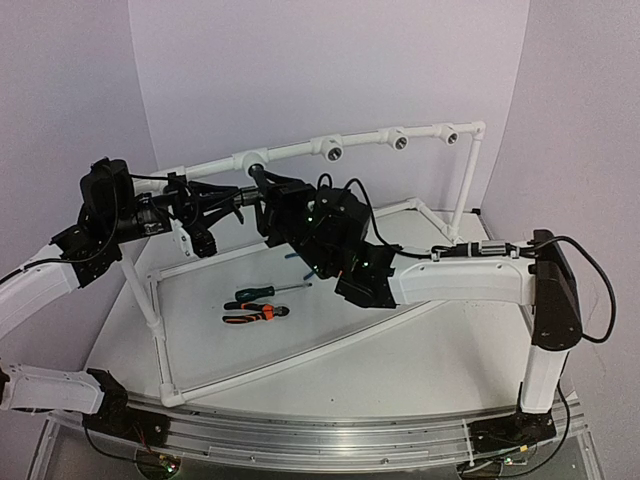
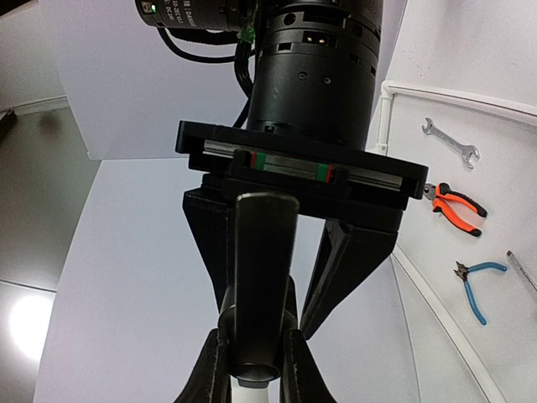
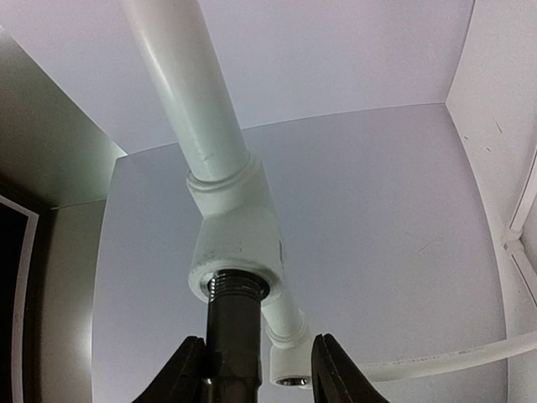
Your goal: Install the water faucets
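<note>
The dark faucet stands with its threaded end in the socket of a white tee fitting on the top pipe. In the top view the faucet hangs under the second tee from the left. My right gripper is open around the faucet's body: the left finger touches it and the right finger stands apart. In the left wrist view my left gripper is shut on the faucet's dark bar, with the right gripper's spread fingers behind it. Both grippers meet under the tee in the top view.
A white pipe frame stands on the table, with more open tees along its top rail. A green-handled screwdriver and orange pliers lie inside the frame. A wrench and blue pliers lie on the white board.
</note>
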You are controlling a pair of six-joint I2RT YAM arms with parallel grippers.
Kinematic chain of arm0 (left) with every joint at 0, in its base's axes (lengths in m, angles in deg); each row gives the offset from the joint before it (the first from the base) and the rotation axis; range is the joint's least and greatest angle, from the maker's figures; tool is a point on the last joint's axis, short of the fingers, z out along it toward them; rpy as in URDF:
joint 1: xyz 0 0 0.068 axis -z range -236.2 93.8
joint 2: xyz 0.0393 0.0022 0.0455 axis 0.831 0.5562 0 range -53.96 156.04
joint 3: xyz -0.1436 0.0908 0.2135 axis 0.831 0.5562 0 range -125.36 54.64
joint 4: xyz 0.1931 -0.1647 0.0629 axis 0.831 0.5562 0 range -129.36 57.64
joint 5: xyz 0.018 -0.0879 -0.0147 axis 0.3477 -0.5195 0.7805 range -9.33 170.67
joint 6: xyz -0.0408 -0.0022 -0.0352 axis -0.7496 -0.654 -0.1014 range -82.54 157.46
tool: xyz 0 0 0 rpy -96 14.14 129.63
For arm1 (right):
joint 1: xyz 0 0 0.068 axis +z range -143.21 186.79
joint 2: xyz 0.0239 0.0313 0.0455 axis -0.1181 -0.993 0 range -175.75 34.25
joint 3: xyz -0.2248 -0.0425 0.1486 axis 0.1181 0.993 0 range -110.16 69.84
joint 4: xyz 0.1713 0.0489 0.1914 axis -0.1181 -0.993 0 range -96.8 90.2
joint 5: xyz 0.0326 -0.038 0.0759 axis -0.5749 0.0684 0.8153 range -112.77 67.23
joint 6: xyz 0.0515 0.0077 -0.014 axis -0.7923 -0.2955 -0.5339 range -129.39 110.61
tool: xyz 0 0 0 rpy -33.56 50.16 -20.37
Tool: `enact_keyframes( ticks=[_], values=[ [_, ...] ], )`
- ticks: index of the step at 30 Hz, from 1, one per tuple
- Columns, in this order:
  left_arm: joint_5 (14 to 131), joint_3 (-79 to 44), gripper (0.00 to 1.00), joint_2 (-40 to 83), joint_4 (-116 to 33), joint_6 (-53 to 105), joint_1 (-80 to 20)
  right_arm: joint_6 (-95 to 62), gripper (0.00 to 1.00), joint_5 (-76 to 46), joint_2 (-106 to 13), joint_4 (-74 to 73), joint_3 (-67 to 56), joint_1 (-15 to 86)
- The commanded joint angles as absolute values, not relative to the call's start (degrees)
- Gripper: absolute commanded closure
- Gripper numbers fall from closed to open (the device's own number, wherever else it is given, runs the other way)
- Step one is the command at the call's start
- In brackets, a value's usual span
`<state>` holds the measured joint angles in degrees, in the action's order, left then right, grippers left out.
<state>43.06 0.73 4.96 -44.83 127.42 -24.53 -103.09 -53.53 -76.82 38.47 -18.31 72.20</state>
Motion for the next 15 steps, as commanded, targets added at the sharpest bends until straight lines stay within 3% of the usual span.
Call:
enact_keyframes(
  ticks=[1, 15],
  values=[
    [42.34, -0.55, 1.00, 5.25, -43.81, 125.44, -23.81, -105.63, 0.53, -57.21, -77.90, 34.62, -16.98, 68.14],
    [42.97, -1.12, 1.00, 5.47, -43.13, 122.47, -23.77, -87.04, 0.11, -50.48, -69.13, 37.18, -12.02, 68.21]
  ],
)
